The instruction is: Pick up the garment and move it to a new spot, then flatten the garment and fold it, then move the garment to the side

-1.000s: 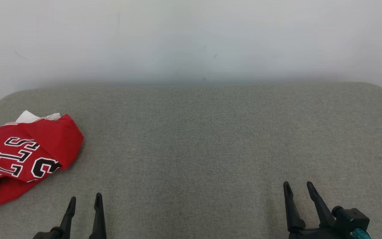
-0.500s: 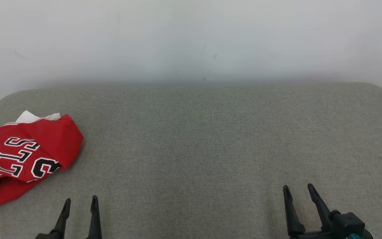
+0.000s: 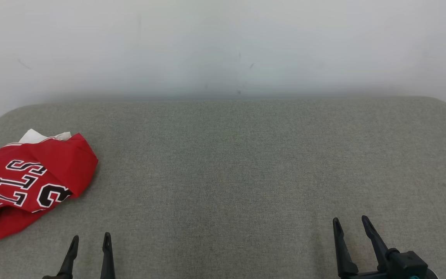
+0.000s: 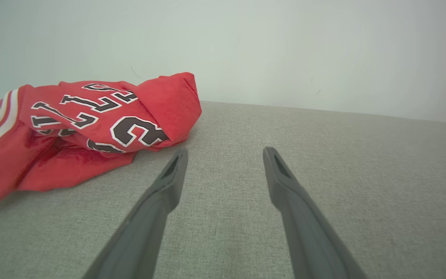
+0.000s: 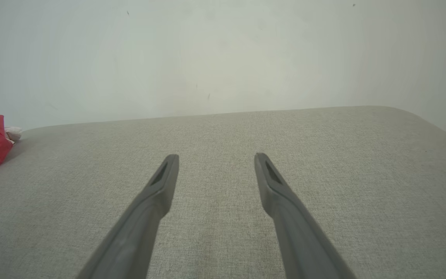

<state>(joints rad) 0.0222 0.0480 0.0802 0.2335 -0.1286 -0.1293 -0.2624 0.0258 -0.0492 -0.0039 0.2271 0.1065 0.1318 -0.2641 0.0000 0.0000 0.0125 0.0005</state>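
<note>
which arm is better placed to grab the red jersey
Left. The red jersey lies bunched at the robot's far left, just ahead of the open left pincer; the open right pincer is across the grey cushion.

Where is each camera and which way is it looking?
Head view: on the head, facing down at the grey fabric top; left gripper, right gripper show.
Left wrist view: left wrist, facing the red jersey; open fingers show.
Right wrist view: right wrist, facing the wall; open fingers show.
Head and left wrist share the jersey's lettering.
</note>
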